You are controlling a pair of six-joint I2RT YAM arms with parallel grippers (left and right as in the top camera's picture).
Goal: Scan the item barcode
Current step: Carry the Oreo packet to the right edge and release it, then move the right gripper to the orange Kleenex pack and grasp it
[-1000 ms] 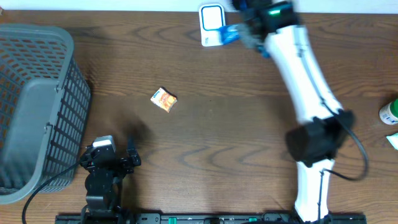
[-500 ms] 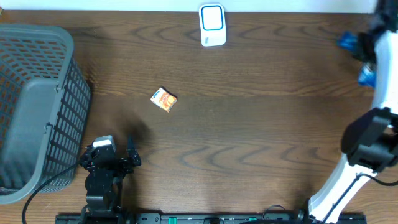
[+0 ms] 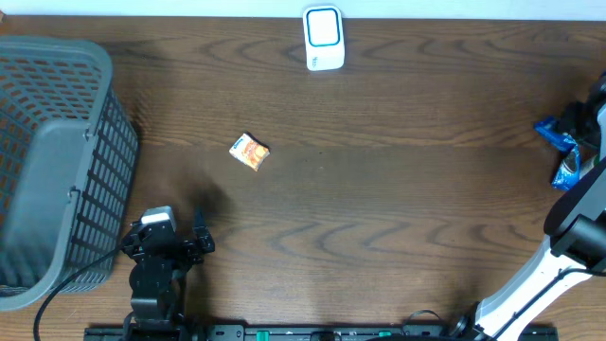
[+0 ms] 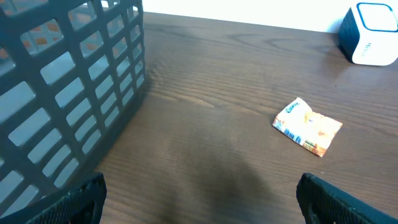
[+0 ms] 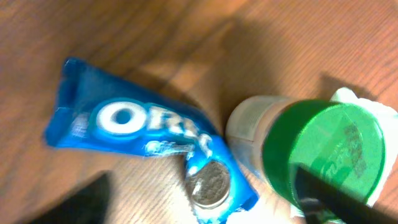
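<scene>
The right fingers (image 5: 205, 208) are spread apart and hold nothing; only their dark tips show at the bottom of the right wrist view. Just under them lies a blue Oreo pack (image 5: 149, 149), flat on the desk (image 3: 379, 208). Next to it stands a jar (image 5: 311, 155) with a green lid, and it touches the pack (or nearly; I cannot tell exactly). A white thing (image 5: 367, 106) shows behind the jar. From overhead, the pack (image 3: 559, 142) is at the right edge of the desk, partly under the right arm (image 3: 578, 227).

The left fingers (image 4: 199, 199) are also wide apart and empty, near the front edge on the left side. In front of them lies a small orange packet (image 4: 308, 126), well apart from the fingers. A gray basket (image 3: 57, 161) fills the left edge. The white scanner (image 3: 323, 38) stands at the middle of the back edge, far from the Oreo pack.
</scene>
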